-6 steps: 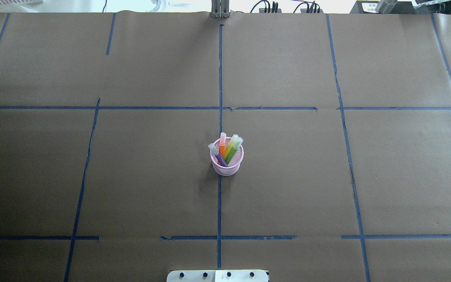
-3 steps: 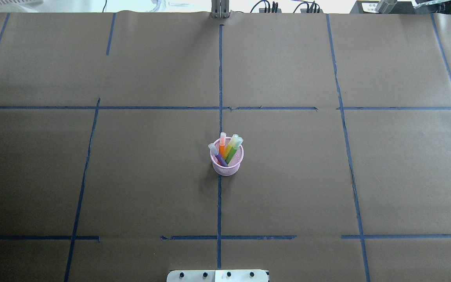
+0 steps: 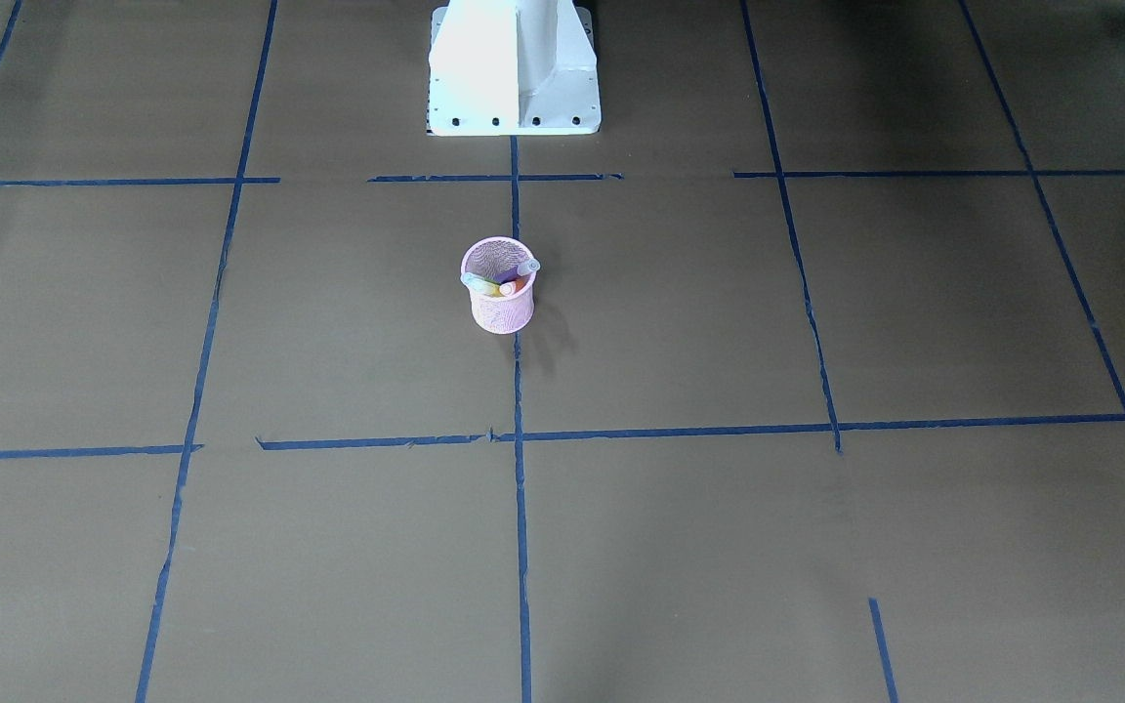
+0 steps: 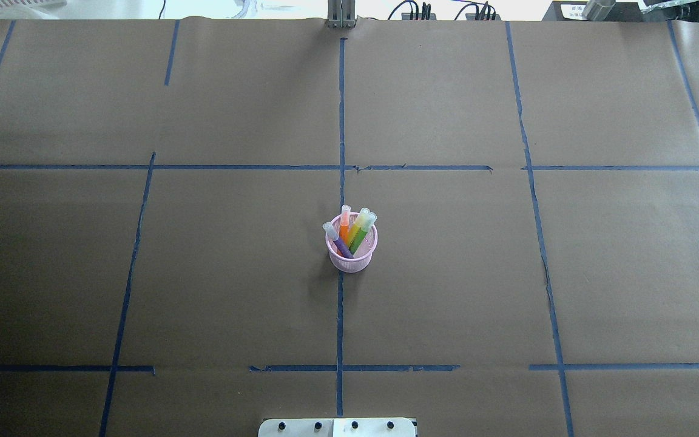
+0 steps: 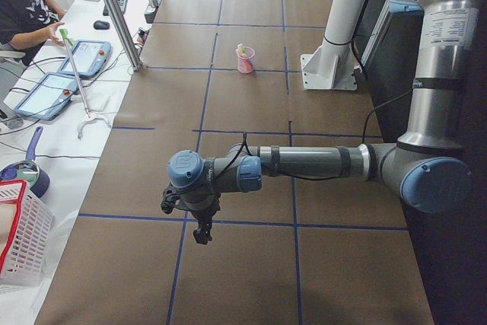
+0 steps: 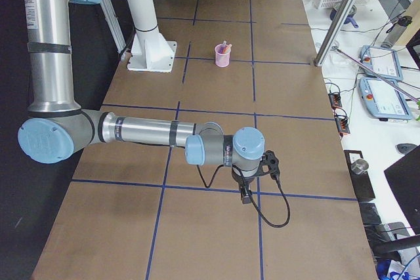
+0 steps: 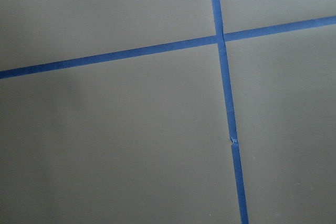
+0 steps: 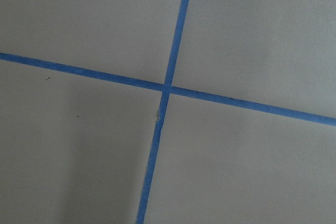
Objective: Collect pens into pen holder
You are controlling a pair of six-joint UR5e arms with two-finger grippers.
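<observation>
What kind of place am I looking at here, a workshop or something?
Probably a robot test lab: a table covered in brown paper marked into a grid with blue tape, a big robot arm reaching over it, and control tablets alongside.

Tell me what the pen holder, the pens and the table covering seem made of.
Pen holder: pink wire mesh, probably painted metal; a fine grid shows on its wall.
Pens: likely plastic, bright bodies with pale translucent caps.
Table covering: matte brown paper by its look, marked off with blue tape.
</observation>
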